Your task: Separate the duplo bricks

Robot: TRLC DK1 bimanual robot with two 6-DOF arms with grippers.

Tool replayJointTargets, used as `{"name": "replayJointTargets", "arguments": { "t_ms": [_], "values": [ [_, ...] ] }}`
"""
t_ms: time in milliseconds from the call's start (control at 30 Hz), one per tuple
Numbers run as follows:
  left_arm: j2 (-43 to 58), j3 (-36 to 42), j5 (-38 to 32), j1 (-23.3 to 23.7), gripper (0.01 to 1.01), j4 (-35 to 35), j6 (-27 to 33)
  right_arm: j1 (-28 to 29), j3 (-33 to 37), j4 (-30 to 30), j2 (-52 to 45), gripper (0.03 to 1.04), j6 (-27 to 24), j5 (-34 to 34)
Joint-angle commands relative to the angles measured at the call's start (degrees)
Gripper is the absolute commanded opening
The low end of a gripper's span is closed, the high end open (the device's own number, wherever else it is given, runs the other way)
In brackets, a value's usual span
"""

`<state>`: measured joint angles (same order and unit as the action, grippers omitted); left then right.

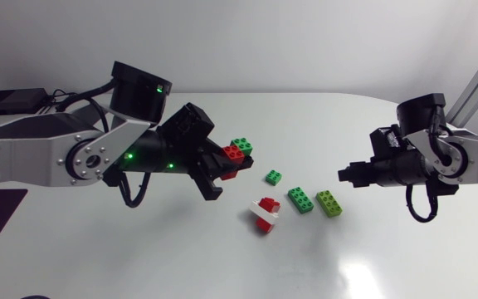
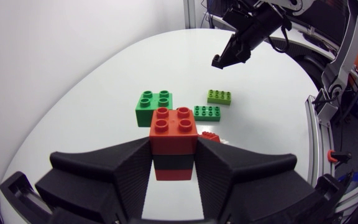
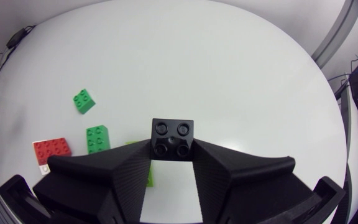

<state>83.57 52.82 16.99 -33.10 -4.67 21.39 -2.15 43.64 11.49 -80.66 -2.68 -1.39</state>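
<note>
The white tabletop (image 1: 347, 124) has a rounded far edge and a smooth, faintly glossy surface. A bright patch of reflected light (image 1: 362, 278) lies at its near right. A small black box (image 1: 8, 101) with cables sits at its far left.

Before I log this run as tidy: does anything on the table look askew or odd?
Only the red-and-white brick stack: it seems to lie tipped on its side, joined, while the green brick and lime brick beside it sit studs up. Nothing looks damaged.
</note>
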Motion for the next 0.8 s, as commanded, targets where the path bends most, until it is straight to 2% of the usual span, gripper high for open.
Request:
{"name": "replayJointTargets", "arguments": {
  "t_ms": [0,300,733,767],
  "values": [
    [-0.95,-1.66,0.67,-0.03,0.321,0.18,1.03,2.06,-1.89,-1.03,-3.27,0.36,-0.93,0.95],
    [-1.13,-2.1,0.67,-0.21,0.321,0.18,0.85,7.07,-2.24,-3.31,-9.51,0.36,-1.19,1.04],
    [-1.39,-2.54,0.67,-1.26,0.321,0.18,0.67,7.69,-2.77,-5.25,-16.9,0.4,-2.24,0.51],
    [-1.48,-2.63,0.67,-1.26,0.321,0.18,0.67,7.69,-2.68,-4.98,-16.98,0.44,-2.33,0.33]
  ]
}}
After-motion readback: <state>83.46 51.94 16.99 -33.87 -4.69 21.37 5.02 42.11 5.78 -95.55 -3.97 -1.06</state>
